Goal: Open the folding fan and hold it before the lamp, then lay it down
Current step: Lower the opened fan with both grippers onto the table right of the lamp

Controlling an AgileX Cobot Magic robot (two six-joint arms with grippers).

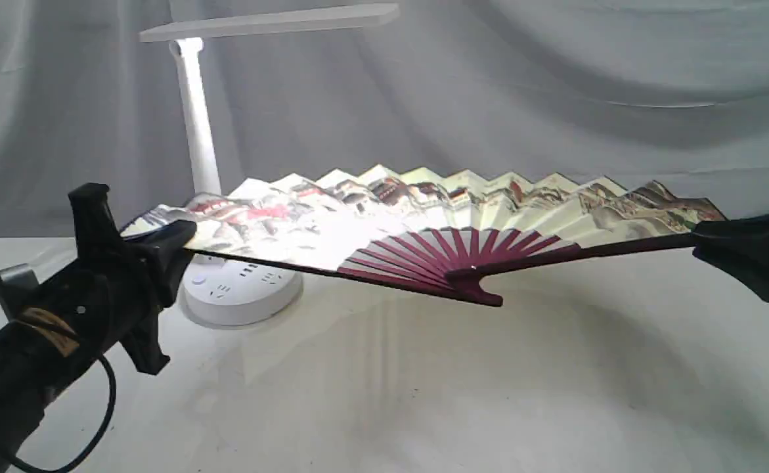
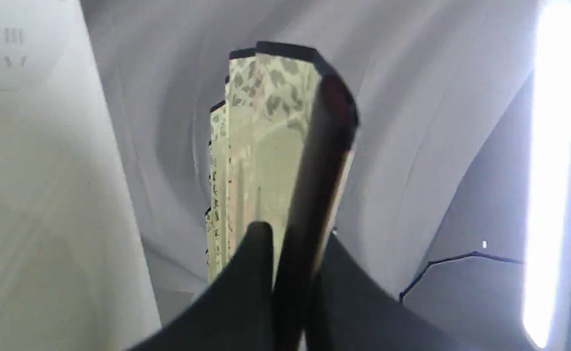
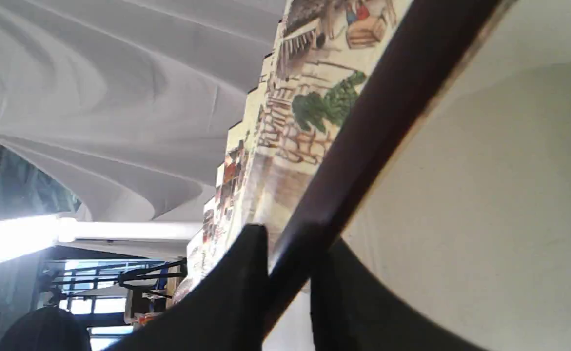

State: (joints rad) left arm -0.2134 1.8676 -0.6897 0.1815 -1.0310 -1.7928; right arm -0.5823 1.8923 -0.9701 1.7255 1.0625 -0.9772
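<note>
Large folding fan [image 1: 423, 217] of cream pleated paper, painted with buildings and hills, on dark maroon wooden ribs. It is fully spread and held clear of the white cloth-covered worktop [image 1: 463, 407]. It lies close to flat, pivot on the near side, zigzag edge tipped up toward the far side. Its left end hangs over the round base of the white plastic desk lamp [image 1: 197, 131], on the near side of the slim post and under the flat bar head. Light falls strongly on the left-centre pleats.

Left hand [image 1: 174, 244]: jaws nearly closed, pinching the left outer rib near its tip. Right hand [image 1: 706, 238]: jaws narrow, pinching the right outer rib. Both wrist views show the rib seated between the fingers.

Judgement: the showing step is in hand; laying down is not yet done. To do it well:
- Hold both grips firm and level.
- Fix the spacing between the hands so the leaf neither sags nor strains.
- When lowering, bring both hands down together and first shift near and right, clear of the lamp base.
- Release only once the ribs rest on the worktop.
</note>
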